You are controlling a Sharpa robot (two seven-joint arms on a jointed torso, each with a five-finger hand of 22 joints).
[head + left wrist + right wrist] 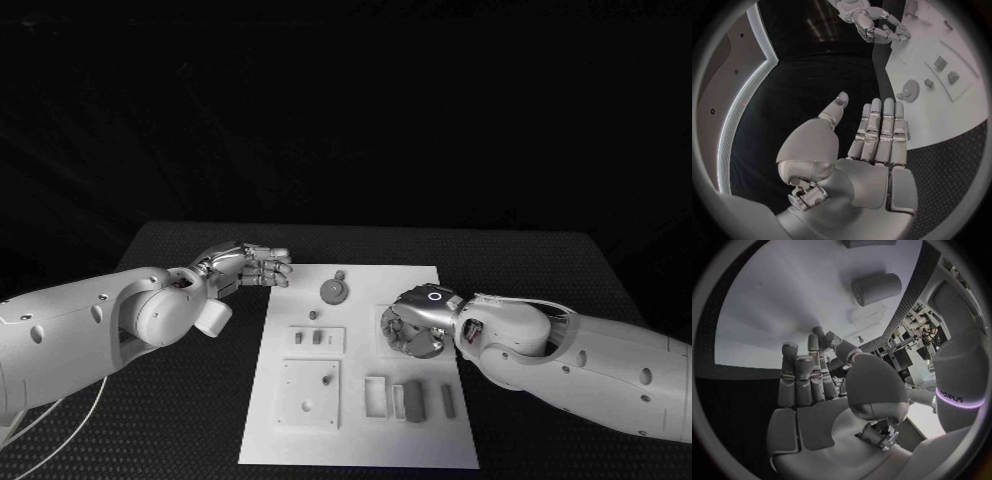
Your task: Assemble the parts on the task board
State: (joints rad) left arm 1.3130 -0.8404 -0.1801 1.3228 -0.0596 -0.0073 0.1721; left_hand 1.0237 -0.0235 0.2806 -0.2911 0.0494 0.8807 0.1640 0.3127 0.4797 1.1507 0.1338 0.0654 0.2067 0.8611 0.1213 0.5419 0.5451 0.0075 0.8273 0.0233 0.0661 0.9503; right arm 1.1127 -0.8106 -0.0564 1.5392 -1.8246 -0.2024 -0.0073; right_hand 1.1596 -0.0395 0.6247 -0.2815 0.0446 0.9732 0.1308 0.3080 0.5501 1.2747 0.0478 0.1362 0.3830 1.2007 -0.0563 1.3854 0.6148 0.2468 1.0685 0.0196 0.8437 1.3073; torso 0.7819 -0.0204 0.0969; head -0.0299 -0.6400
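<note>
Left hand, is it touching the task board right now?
Apart. In the left wrist view the left hand is flat with nothing in it, and its fingertips are up above the edge of the task board.

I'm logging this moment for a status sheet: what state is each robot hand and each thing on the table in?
Left robot hand: open, fingers straight and together, holding nothing, at the board's far left corner.
Right robot hand: over the board, fingers down; whether it holds anything cannot be told.
Task board: lying flat on the table.
Round part: lying on the board, untouched.
Long parts: lying side by side, untouched.
</note>
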